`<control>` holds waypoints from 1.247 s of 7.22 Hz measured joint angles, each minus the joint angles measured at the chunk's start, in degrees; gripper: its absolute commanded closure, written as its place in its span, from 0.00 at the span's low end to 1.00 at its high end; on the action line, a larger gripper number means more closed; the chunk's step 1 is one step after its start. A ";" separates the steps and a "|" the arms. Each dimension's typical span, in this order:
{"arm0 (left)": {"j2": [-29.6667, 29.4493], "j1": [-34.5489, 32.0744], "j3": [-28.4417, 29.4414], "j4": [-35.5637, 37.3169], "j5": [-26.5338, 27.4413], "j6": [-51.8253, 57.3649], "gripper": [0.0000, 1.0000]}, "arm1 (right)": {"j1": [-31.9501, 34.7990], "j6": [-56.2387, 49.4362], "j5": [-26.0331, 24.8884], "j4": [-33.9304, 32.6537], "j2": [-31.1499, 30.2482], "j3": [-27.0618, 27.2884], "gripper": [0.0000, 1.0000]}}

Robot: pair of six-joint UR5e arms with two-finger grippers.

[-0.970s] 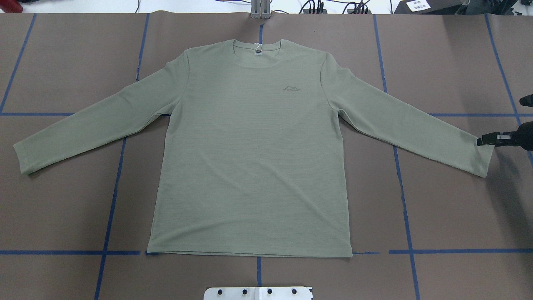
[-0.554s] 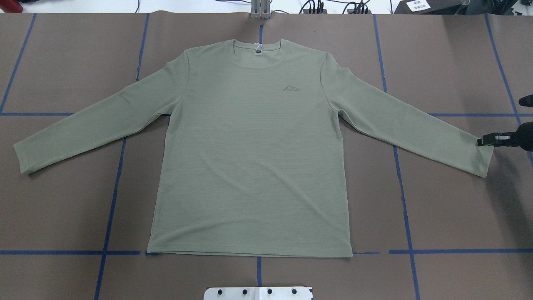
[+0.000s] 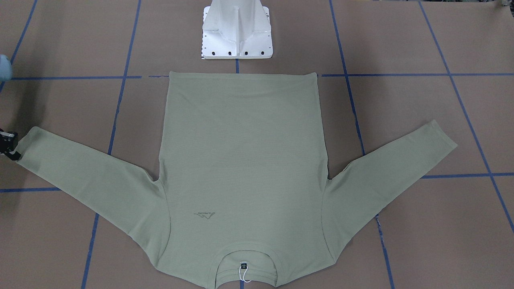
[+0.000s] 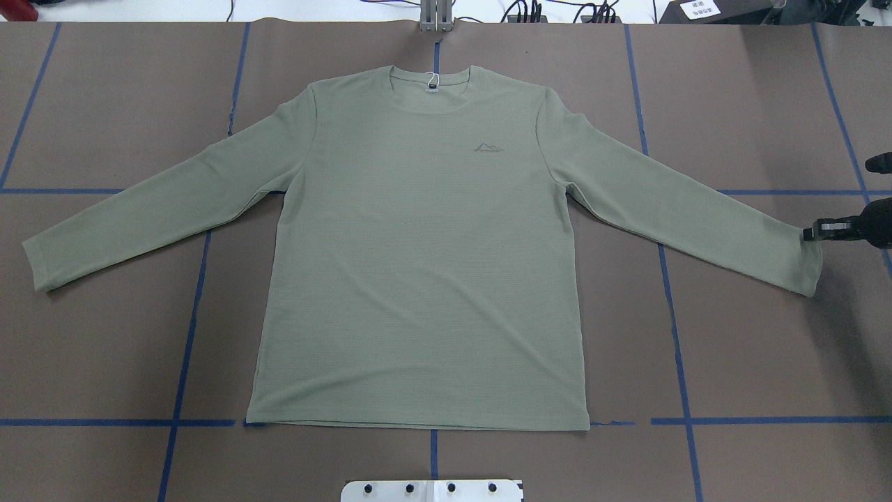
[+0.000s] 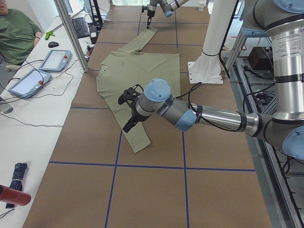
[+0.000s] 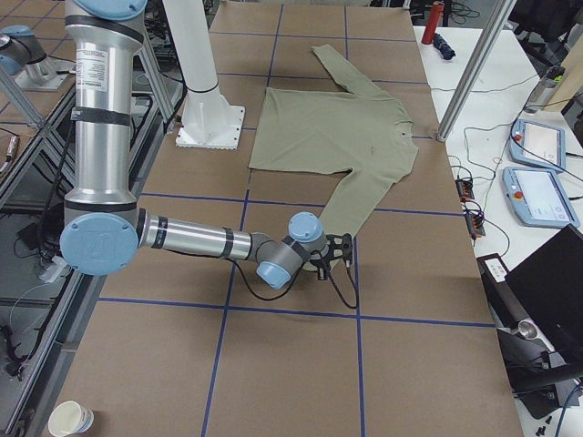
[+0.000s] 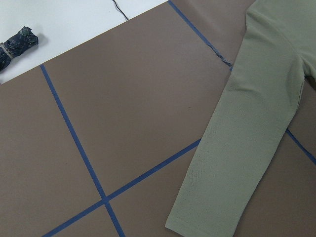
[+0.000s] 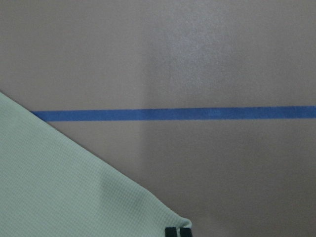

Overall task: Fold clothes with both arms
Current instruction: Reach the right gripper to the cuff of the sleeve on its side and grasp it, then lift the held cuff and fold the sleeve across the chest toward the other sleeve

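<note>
The pale sage-green shirt [image 4: 418, 265] lies flat and face up on the brown table, sleeves spread, collar at the far edge [image 3: 241, 168]. My right gripper [image 4: 812, 231] is at the right sleeve's cuff [image 4: 808, 261], down at table height. In the right wrist view its two fingertips [image 8: 177, 232] sit close together right on the cuff corner [image 8: 74, 187], pinching it. It also shows in the front view [image 3: 11, 147]. My left gripper [image 5: 127, 124] shows only in the exterior left view, above the left sleeve [image 7: 242, 148]; I cannot tell whether it is open or shut.
The white pedestal base [image 3: 237, 36] stands at the shirt's hem side. Blue tape lines [image 4: 185, 328] cross the table. A dark rolled bundle [image 7: 17, 44] lies on the white bench beyond the left sleeve. Tablets [image 6: 537, 191] and a person [image 5: 16, 35] are at the far side.
My right gripper has shifted slightly right and up at the cuff, and the cuff's edge has drawn in a little. The rest of the shirt has not moved.
</note>
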 measured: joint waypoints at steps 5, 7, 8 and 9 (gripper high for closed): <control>0.00 -0.07 0.00 0.08 0.00 0.00 0.00 | -0.39 2.06 -0.59 -48.69 11.98 27.04 1.00; 0.08 -0.09 -0.02 0.09 0.04 0.00 0.00 | -4.85 10.86 -4.49 -69.90 30.64 27.11 1.00; 0.16 -0.11 -0.03 0.09 0.02 0.00 0.00 | -7.13 17.64 -6.75 -74.01 39.84 22.89 1.00; 0.22 -0.14 -0.02 0.11 0.03 0.00 0.00 | -9.41 24.89 -9.67 -75.56 48.98 16.21 1.00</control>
